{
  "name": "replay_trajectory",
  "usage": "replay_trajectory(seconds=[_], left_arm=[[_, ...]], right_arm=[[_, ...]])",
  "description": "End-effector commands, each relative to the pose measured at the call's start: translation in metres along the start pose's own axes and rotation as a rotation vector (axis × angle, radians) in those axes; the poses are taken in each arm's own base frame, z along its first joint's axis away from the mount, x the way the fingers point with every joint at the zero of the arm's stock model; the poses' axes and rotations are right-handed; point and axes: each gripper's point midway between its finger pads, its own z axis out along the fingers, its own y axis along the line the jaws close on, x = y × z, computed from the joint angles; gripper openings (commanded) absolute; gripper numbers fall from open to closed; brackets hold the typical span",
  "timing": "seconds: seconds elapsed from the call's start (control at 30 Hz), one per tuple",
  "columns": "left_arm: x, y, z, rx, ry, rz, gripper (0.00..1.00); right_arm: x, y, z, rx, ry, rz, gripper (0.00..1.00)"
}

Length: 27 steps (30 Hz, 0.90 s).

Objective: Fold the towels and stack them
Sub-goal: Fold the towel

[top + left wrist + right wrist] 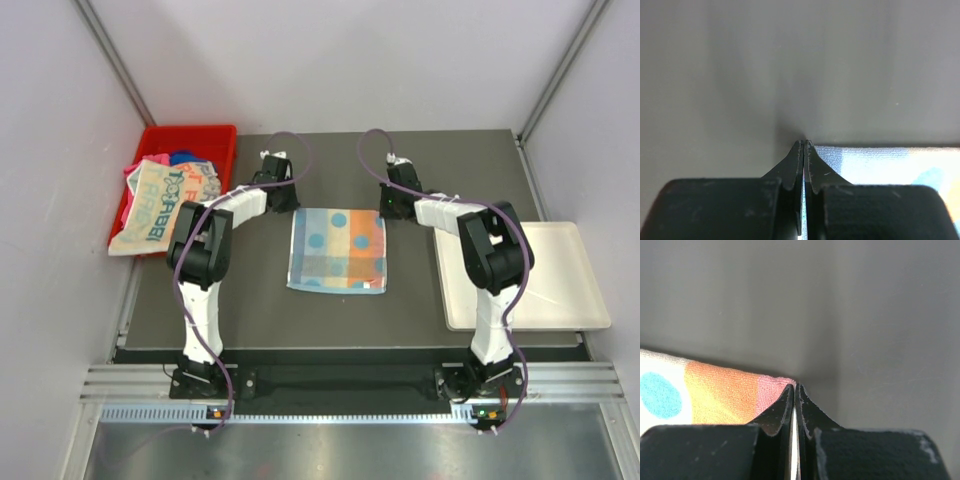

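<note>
On the dark worktop (250, 310) the patterned towel (337, 250) is lying flat, and the left pincer (804, 145) and right pincer (794, 387) are sitting fully closed at its two far corners, perhaps pinching them, the cloth reaching toward the near edge.

Soft even light, faint shadows on the table (250, 300), wrist foregrounds blurred.

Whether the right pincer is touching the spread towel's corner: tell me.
Touching. The right wrist view shows the pink corner of the towel running straight into the closed tips of the right pincer, with no gap between them.
</note>
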Motion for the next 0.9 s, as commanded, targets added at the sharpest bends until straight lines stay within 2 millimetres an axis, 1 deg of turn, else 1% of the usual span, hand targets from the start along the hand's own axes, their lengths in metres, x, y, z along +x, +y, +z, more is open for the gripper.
replay_trajectory(seconds=[0.0,0.07,0.1,0.13,0.17,0.2,0.23,0.27,0.3,0.33,0.37,0.4,0.43,0.47,0.5,0.53,0.57,0.6,0.63,0.67,0.7,0.73,0.77,0.8,0.83,0.87], left_arm=[[-0.021,-0.010,-0.008,0.048,-0.081,-0.019,0.00],[-0.029,-0.015,-0.012,0.065,-0.108,-0.023,0.00],[-0.032,-0.016,-0.013,0.069,-0.119,-0.023,0.00],[-0.039,-0.019,-0.017,0.078,-0.140,-0.025,0.00],[-0.040,-0.021,-0.019,0.083,-0.147,-0.027,0.00],[-0.047,-0.024,-0.025,0.094,-0.169,-0.026,0.00],[-0.051,-0.026,-0.028,0.105,-0.191,-0.027,0.00],[-0.050,-0.025,-0.030,0.106,-0.194,-0.026,0.00],[-0.053,-0.027,-0.034,0.113,-0.206,-0.027,0.00],[-0.055,-0.028,-0.041,0.119,-0.215,-0.023,0.00],[-0.059,-0.031,-0.043,0.133,-0.239,-0.021,0.00],[-0.059,-0.031,-0.046,0.136,-0.245,-0.021,0.00],[-0.062,-0.033,-0.053,0.146,-0.258,-0.018,0.00],[-0.057,-0.031,-0.053,0.147,-0.256,-0.018,0.00],[-0.055,-0.031,-0.055,0.154,-0.258,-0.019,0.00],[-0.057,-0.033,-0.062,0.166,-0.270,-0.022,0.00],[-0.051,-0.031,-0.062,0.171,-0.266,-0.021,0.00],[-0.051,-0.033,-0.068,0.184,-0.272,-0.022,0.00],[-0.040,-0.029,-0.068,0.181,-0.251,-0.028,0.00],[-0.038,-0.029,-0.070,0.182,-0.254,-0.031,0.00],[-0.031,-0.028,-0.074,0.192,-0.255,-0.035,0.00],[-0.029,-0.028,-0.078,0.199,-0.262,-0.036,0.00],[-0.031,-0.030,-0.085,0.213,-0.275,-0.035,0.00],[-0.027,-0.030,-0.086,0.218,-0.269,-0.034,0.00],[-0.016,-0.027,-0.087,0.216,-0.250,-0.033,0.00],[-0.013,-0.027,-0.089,0.218,-0.249,-0.034,0.00]], right_arm=[[-0.051,0.019,-0.015,-0.044,-0.140,-0.011,0.00],[-0.055,0.019,-0.017,-0.050,-0.158,-0.010,0.00],[-0.065,0.022,-0.022,-0.064,-0.196,-0.007,0.00],[-0.070,0.023,-0.025,-0.070,-0.215,-0.002,0.00],[-0.068,0.022,-0.027,-0.069,-0.220,-0.003,0.00],[-0.079,0.023,-0.035,-0.079,-0.260,0.001,0.00],[-0.082,0.024,-0.039,-0.083,-0.277,0.006,0.00],[-0.077,0.021,-0.040,-0.080,-0.275,0.007,0.00],[-0.085,0.022,-0.049,-0.084,-0.306,0.009,0.00],[-0.089,0.023,-0.053,-0.089,-0.328,0.012,0.00],[-0.083,0.020,-0.054,-0.085,-0.325,0.013,0.00],[-0.086,0.021,-0.061,-0.091,-0.344,0.019,0.00],[-0.086,0.021,-0.064,-0.093,-0.351,0.022,0.00],[-0.080,0.020,-0.064,-0.100,-0.351,0.023,0.00],[-0.081,0.020,-0.070,-0.105,-0.364,0.032,0.00],[-0.079,0.020,-0.072,-0.111,-0.368,0.037,0.00],[-0.071,0.018,-0.072,-0.113,-0.360,0.038,0.00],[-0.071,0.019,-0.077,-0.122,-0.366,0.046,0.00],[-0.069,0.019,-0.079,-0.127,-0.368,0.053,0.00],[-0.056,0.017,-0.078,-0.131,-0.347,0.054,0.00],[-0.051,0.018,-0.081,-0.142,-0.351,0.060,0.00],[-0.056,0.020,-0.086,-0.152,-0.366,0.064,0.00],[-0.049,0.020,-0.088,-0.155,-0.362,0.066,0.00],[-0.045,0.020,-0.089,-0.156,-0.357,0.068,0.00],[-0.043,0.020,-0.090,-0.159,-0.356,0.069,0.00],[-0.033,0.018,-0.091,-0.158,-0.342,0.078,0.00]])
